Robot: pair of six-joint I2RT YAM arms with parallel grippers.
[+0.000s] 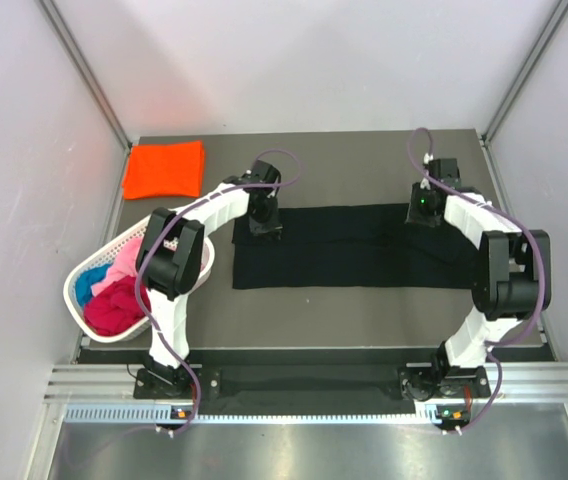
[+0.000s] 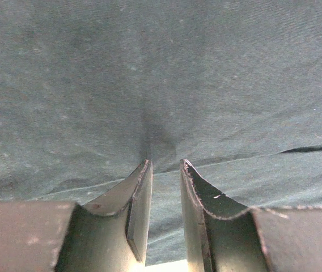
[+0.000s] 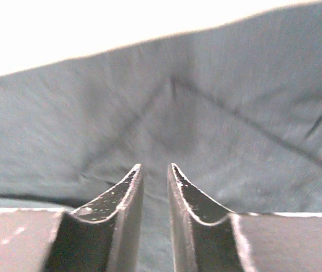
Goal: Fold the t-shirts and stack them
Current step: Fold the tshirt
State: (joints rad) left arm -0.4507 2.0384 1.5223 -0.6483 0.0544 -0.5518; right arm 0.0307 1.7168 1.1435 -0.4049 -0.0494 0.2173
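One black t-shirt (image 1: 354,258) lies flat mid-counter, folded into a long band. The left pincer (image 1: 266,230) sits on its left end, jaws narrow and not yet pinching the cloth. The right pincer (image 1: 424,213) is at its right end, jaws narrowly apart; whether they grip, I cannot tell. One folded orange t-shirt (image 1: 164,168) occupies the counter's (image 1: 344,180) far left corner. One white lattice basket (image 1: 68,290) at the left holds three more: pink (image 1: 122,262), blue (image 1: 86,286) and magenta (image 1: 114,308).

A black t-shirt (image 1: 354,258) spans the middle of the dark grey-brown table (image 1: 364,165). Upper left lies a bright orange t-shirt (image 1: 164,168). At the left edge, a white lattice basket (image 1: 76,272) holds a pink t-shirt (image 1: 122,265), a blue t-shirt (image 1: 84,286) and a magenta t-shirt (image 1: 114,310).
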